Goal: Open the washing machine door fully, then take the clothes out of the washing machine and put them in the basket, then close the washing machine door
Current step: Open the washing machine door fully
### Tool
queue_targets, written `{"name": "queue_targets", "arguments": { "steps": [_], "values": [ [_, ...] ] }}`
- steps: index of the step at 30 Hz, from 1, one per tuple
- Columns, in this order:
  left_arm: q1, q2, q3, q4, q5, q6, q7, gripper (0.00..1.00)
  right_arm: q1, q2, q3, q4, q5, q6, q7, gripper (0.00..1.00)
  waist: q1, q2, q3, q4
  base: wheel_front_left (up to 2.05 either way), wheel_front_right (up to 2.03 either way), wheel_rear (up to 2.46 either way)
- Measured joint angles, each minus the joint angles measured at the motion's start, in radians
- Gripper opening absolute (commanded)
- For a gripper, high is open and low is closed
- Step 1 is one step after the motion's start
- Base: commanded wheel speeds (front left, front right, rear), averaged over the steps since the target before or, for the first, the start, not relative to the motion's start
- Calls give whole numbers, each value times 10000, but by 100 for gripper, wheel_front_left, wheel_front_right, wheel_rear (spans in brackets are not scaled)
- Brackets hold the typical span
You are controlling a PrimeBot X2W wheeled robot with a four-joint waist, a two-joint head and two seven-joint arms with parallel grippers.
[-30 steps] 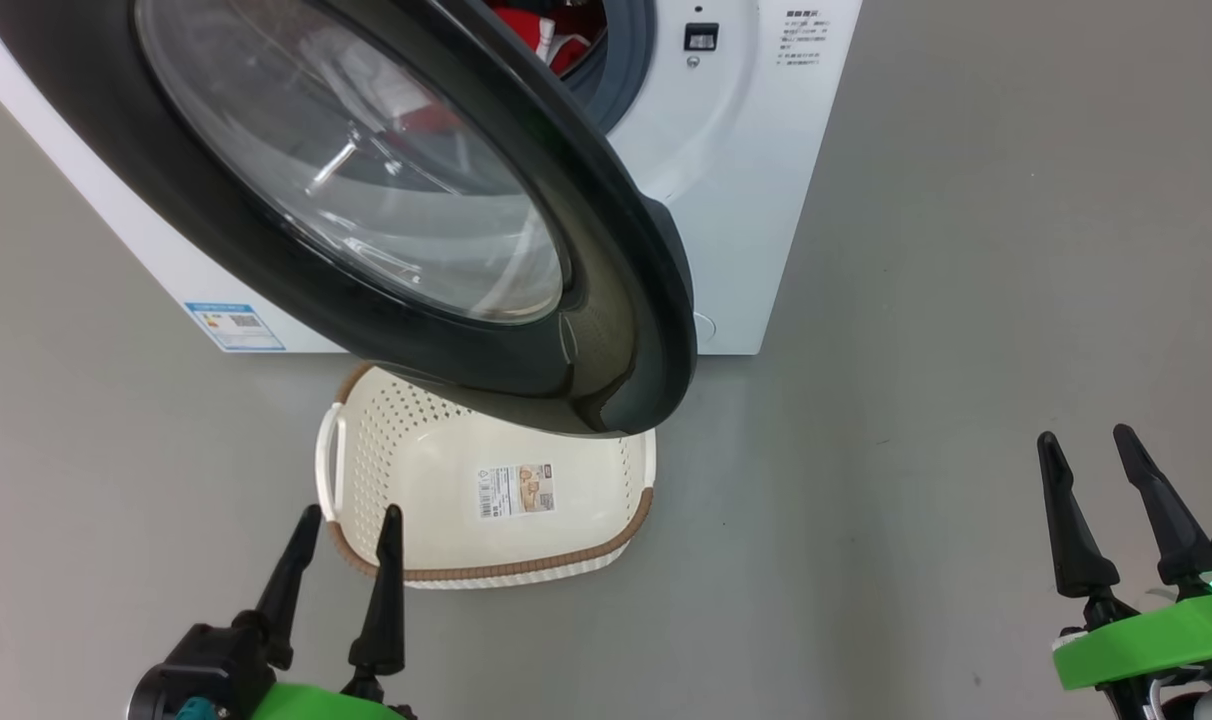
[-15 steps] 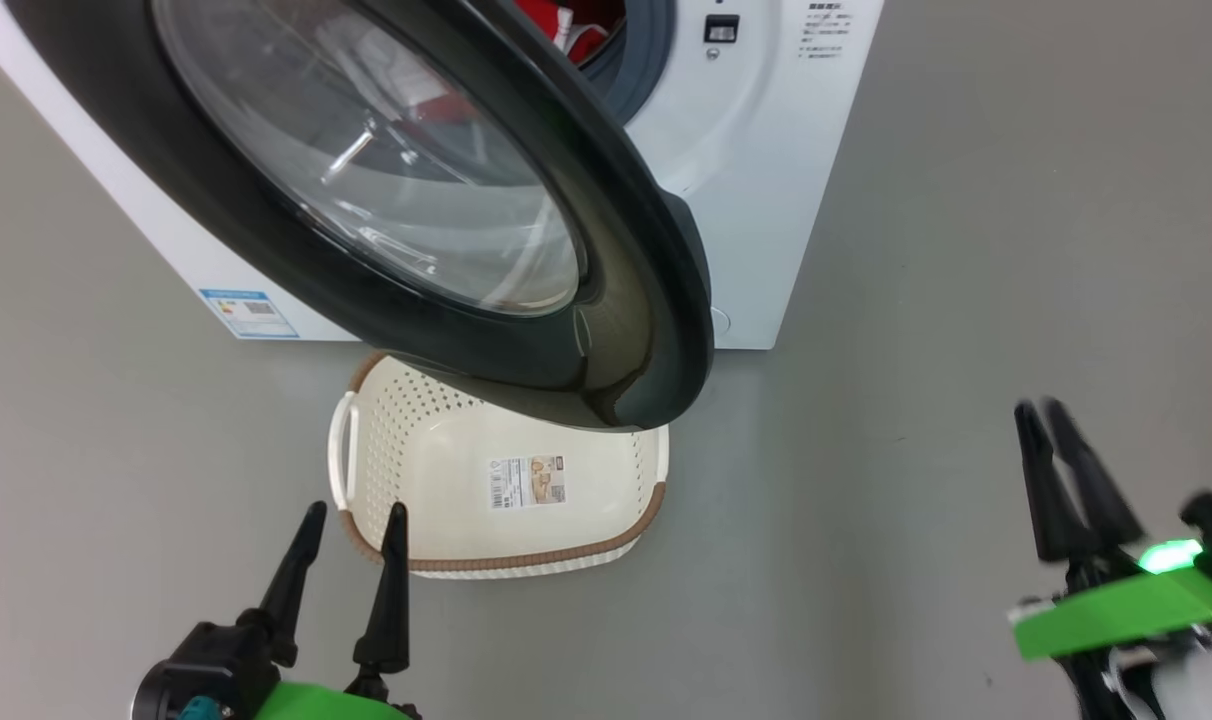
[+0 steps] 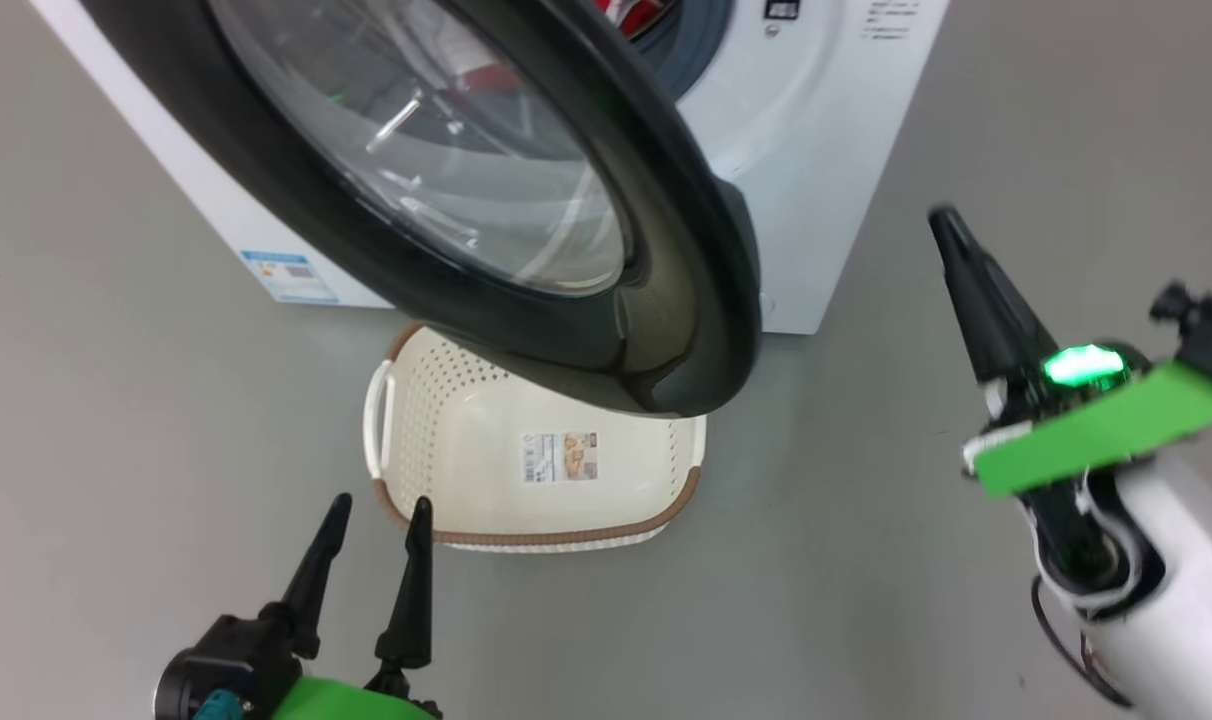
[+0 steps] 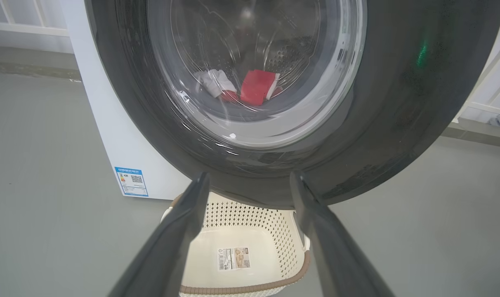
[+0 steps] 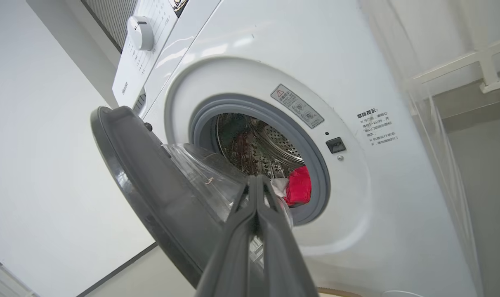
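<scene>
The white washing machine [image 3: 826, 180] stands at the top, its black-rimmed door [image 3: 691, 250] swung partly open over the cream basket [image 3: 556, 535] on the floor. Red clothes [image 5: 298, 185] with white parts lie in the steel drum [image 5: 270, 138] behind the grey gasket [image 5: 318, 165]. They also show through the door glass [image 4: 256, 86]. My left gripper [image 3: 381, 500] is open and low, just in front of the basket's near left corner. My right gripper [image 3: 944, 218] is shut on nothing, raised right of the door's free edge and apart from it. In the right wrist view its fingertips [image 5: 256, 178] point at the drum opening.
Grey floor [image 3: 866, 520] spreads to the right of the machine and in front of the basket. A blue label [image 4: 131, 181] sits low on the machine's front. A white wall and a rail [image 5: 481, 62] stand behind the machine.
My right gripper has shut and risen from low right toward the door's free edge. The head camera has shifted, moving the whole picture rightward. The left gripper has held still.
</scene>
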Motion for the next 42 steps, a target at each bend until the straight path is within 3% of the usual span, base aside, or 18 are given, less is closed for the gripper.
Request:
{"name": "queue_targets", "arguments": {
  "steps": [4, 8, 17, 28, 42],
  "values": [
    [-117, 0, -123, -23, -73, 61, 0, 100, -1104, -679, 1223, 88, 1873, 0, 130, 0, 0, 0, 174, 192, 0, 0, 0],
    [-257, -2, -324, -69, -203, 123, 0, 100, -2027, -1333, 2063, 130, 3563, 0, 1327, 0, 0, 0, 382, 386, 0, 0, 0],
    [-436, -4, -550, -102, -441, 222, 0, 100, -2804, -1615, 1785, 299, 6195, 0, 4385, 0, -1, 0, 844, 746, 0, 0, 0],
    [-541, -4, -698, -102, -529, 299, 0, 100, -2824, -1101, 890, 1032, 6924, -2, 7196, 0, 0, 0, 926, 939, 0, 0, 0],
    [-264, -4, -744, -69, -600, 301, 0, 100, -1676, -8, 121, 1143, 6343, -12, 8621, 0, 0, 0, 280, 1375, 0, 0, 0]
  ]
}}
